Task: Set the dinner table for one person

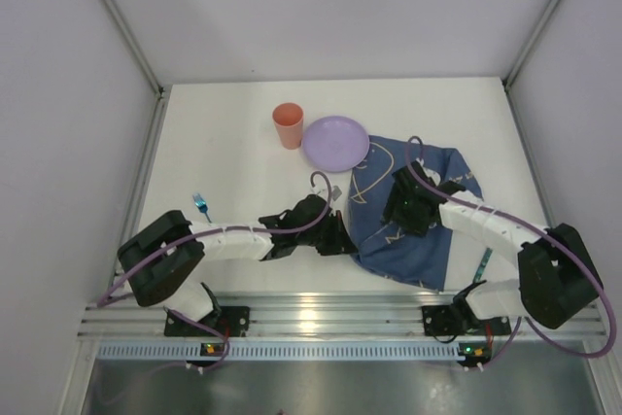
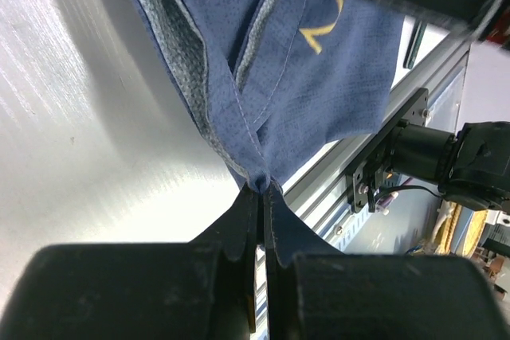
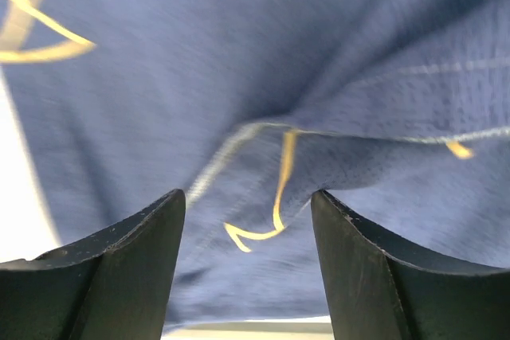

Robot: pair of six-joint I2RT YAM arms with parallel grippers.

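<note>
Dark blue cloth (image 1: 403,258) with cream line drawings, salmon cup (image 1: 288,125), lilac plate (image 1: 335,142), matte white tabletop (image 1: 224,143)

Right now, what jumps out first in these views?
A rumpled dark blue cloth lies right of centre on the white table, one corner pinched in the left hand, the right hand open over it. Beyond it, an orange cup stands beside a lilac plate.

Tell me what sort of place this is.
Probably a robot test cell, not a dining room: white panel walls enclose a plain table, and the left arm and right arm are mounted on an aluminium rail.
</note>
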